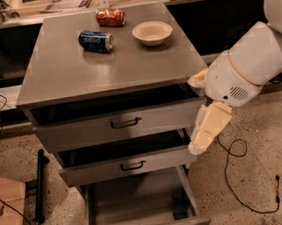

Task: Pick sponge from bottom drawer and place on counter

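Note:
The sponge (180,204) is a small dark block lying on the floor of the open bottom drawer (130,203), against its right wall near the front. The counter (110,62) is the grey metal top of the cabinet. My arm reaches in from the right. One cream finger of its open gripper points down beside the middle drawer's right corner, above the sponge and clear of it.
A blue can (95,40), a red can (110,17) and a tan bowl (152,32) sit on the counter's far half. The top drawer (124,122) and middle drawer (131,165) stand partly open above the bottom one. A black cable (240,174) lies on the floor at right.

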Available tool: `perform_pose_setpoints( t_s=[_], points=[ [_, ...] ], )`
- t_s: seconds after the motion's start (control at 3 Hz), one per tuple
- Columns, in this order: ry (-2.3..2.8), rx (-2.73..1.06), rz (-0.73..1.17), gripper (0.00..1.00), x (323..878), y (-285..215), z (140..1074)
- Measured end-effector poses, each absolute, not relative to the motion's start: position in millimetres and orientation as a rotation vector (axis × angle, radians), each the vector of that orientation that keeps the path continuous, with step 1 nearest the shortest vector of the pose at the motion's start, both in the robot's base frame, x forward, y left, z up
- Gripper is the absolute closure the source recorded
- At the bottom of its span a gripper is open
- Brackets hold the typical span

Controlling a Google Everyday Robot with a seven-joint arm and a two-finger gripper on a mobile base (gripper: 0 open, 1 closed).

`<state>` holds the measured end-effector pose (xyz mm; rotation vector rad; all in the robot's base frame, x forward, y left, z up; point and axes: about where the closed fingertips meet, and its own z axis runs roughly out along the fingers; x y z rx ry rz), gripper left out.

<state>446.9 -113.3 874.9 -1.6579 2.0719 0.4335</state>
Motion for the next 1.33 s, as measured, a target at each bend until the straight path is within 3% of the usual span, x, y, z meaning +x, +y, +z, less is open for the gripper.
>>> perform_pose_setpoints(
  t_s=[0.33, 1.0, 1.33],
  points=[
    [2.02, -1.597, 0.627, 0.0, 452.4, -108.1, 827.7],
    [2.008, -1.59, 0.672, 0.0, 454.1, -106.3, 816.7],
    [2.075, -1.562, 0.803, 0.0, 451.8, -104.1, 766.1]
  ],
)
